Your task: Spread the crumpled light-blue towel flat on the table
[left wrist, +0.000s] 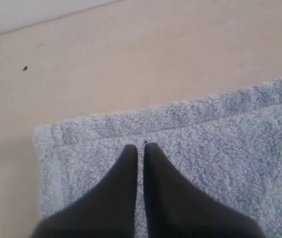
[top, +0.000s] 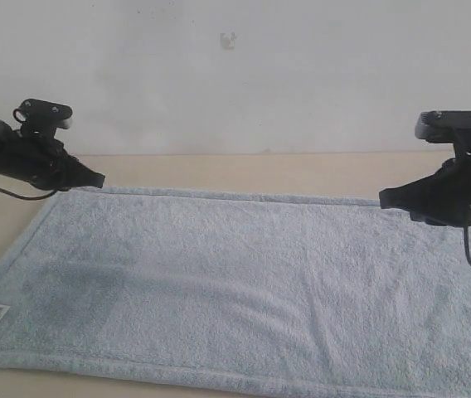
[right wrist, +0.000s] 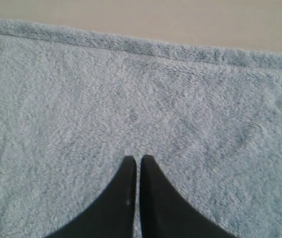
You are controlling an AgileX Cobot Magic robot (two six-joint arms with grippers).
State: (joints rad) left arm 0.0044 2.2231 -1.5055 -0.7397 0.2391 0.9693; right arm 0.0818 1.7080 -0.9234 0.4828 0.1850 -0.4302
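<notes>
Left tool (top: 99, 179): clenched, empty, angled down over far left corner of towel (top: 244, 282).
Right tool (top: 385, 199): clenched, empty, over far right edge.
Towel: flat on desk (top: 219, 170).

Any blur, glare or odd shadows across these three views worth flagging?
Exterior view: soft and hazy, pale wall washed out, a darker patch on the left of the pale-blue fluffy terry towel. Left wrist view: the black left gripper is a featureless silhouette; the beige wood-look table shows no glare. Right wrist view: the black right gripper equally dark, towel pile fairly crisp.
</notes>
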